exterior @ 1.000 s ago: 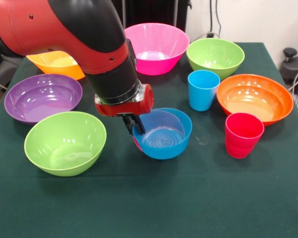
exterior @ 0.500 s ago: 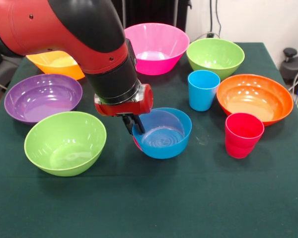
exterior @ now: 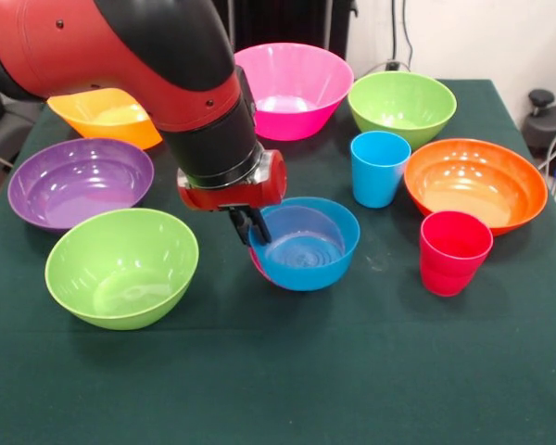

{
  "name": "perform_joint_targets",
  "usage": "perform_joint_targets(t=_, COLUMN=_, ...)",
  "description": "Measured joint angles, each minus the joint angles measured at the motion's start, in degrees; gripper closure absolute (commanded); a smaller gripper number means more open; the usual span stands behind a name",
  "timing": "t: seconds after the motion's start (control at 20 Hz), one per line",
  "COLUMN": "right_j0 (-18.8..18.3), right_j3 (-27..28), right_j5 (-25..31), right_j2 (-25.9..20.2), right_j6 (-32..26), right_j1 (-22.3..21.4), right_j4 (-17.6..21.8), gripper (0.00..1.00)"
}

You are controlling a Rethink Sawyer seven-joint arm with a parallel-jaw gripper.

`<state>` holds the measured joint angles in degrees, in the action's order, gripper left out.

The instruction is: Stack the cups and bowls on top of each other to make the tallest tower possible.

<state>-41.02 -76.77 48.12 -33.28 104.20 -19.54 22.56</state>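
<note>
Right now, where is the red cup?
In the front view the red cup stands upright at the right, just in front of the orange bowl and right of the small blue bowl.

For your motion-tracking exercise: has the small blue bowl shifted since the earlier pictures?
Yes. The small blue bowl, held at its rim by the gripper, has risen slightly and edged toward the light blue cup, which stayed put.

I see my tool (exterior: 253, 229) pinching the left rim of the small blue bowl (exterior: 306, 245), a red piece (exterior: 256, 266) showing beneath it. Blue cup (exterior: 379, 168) and red cup (exterior: 453, 251) stand upright on the bench (exterior: 352, 371).
</note>
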Motion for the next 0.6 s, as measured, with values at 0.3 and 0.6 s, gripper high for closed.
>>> perform_joint_targets(t=0.3, right_j0=-0.46, right_j3=-2.08, right_j5=0.0, right_j2=0.0, right_j6=0.0, right_j1=-1.12, right_j4=1.97, gripper=1.0)
perform_joint_targets(t=0.6, right_j0=-0.81, right_j3=-2.45, right_j5=0.0, right_j2=0.01, right_j6=0.0, right_j1=-0.99, right_j4=3.71, gripper=1.0)
